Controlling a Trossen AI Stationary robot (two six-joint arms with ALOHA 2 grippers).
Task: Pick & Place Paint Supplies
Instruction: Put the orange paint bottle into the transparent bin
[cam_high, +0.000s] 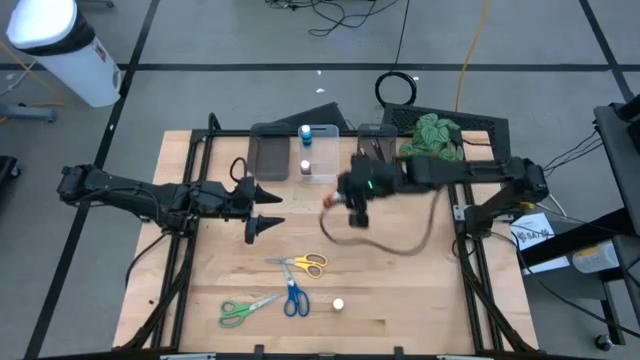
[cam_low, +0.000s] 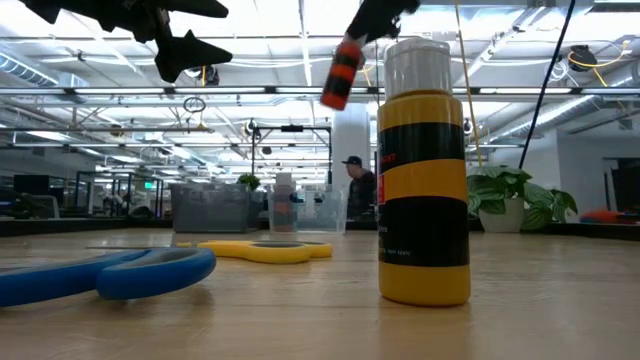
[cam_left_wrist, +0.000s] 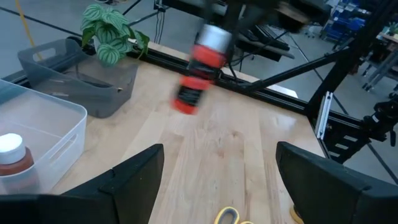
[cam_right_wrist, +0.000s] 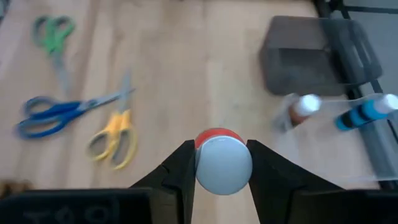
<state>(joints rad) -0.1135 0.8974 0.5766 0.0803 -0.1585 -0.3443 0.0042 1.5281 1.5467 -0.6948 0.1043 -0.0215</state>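
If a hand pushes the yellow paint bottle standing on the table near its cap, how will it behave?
The yellow paint bottle stands tall on a narrow base, so a high push would probably tip it. Being round, it would likely roll afterwards. Its smooth plastic may slip in a loose grip, as the right hand holds a similar red bottle by the cap.

Both arms are dark, matte and jointed. The left gripper (cam_high: 262, 207) ends in two pointed black fingers. A small green light glows on the right arm's wrist (cam_high: 366, 183).
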